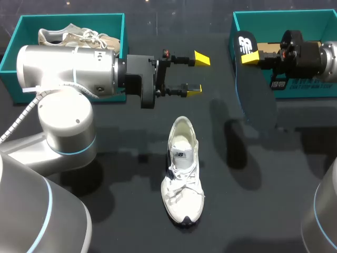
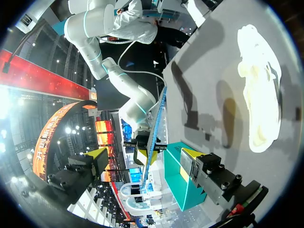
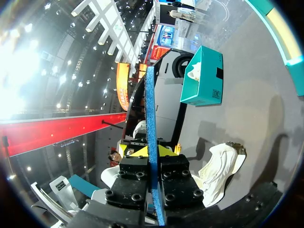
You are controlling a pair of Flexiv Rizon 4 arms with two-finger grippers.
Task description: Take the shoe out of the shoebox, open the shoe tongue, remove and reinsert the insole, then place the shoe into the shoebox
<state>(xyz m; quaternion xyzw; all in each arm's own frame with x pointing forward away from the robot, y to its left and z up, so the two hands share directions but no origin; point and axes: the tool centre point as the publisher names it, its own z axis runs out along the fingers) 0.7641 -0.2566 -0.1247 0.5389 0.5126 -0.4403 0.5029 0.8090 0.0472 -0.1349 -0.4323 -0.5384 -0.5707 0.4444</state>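
Black table (image 1: 247, 211) w/ white shoe (image 1: 182, 174) lying mid-surface, toe toward the robot. L gripper (image 1: 197, 74) hovers just beyond shoe's heel, fingers wide apart, nothing betw. them. R gripper (image 1: 251, 55) sits beyond and right of shoe, at rim of teal shoebox (image 1: 284, 18), pinching dark insole (image 1: 244, 41) betw. both tips. Second teal box (image 1: 68, 20), beyond and left of shoe, holds another shoe (image 1: 79, 38).
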